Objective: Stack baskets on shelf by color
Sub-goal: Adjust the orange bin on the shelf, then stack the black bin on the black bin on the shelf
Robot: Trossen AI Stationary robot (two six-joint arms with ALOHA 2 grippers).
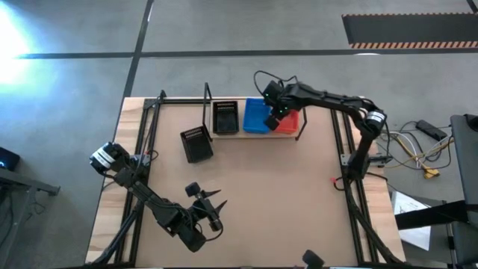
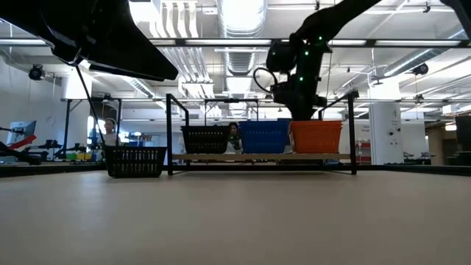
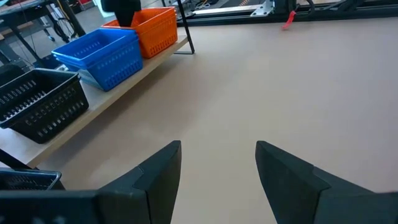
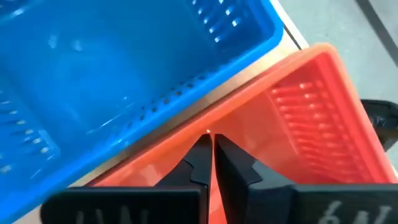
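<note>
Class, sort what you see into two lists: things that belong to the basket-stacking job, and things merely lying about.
Job: shelf; black basket on shelf; blue baskets; orange baskets; black basket on table; right pincer; left pincer.
Lying about: cables; papers.

Lit evenly from overhead. Strong white glare on the floor (image 1: pixel 15 37) at upper left from above. Blown-out ceiling lamps (image 2: pixel 243 13) in the low view, silhouetting the arms. Soft, faint shadows on the table (image 1: pixel 254 194). Near fingers (image 4: pixel 205 162) blurred.
</note>
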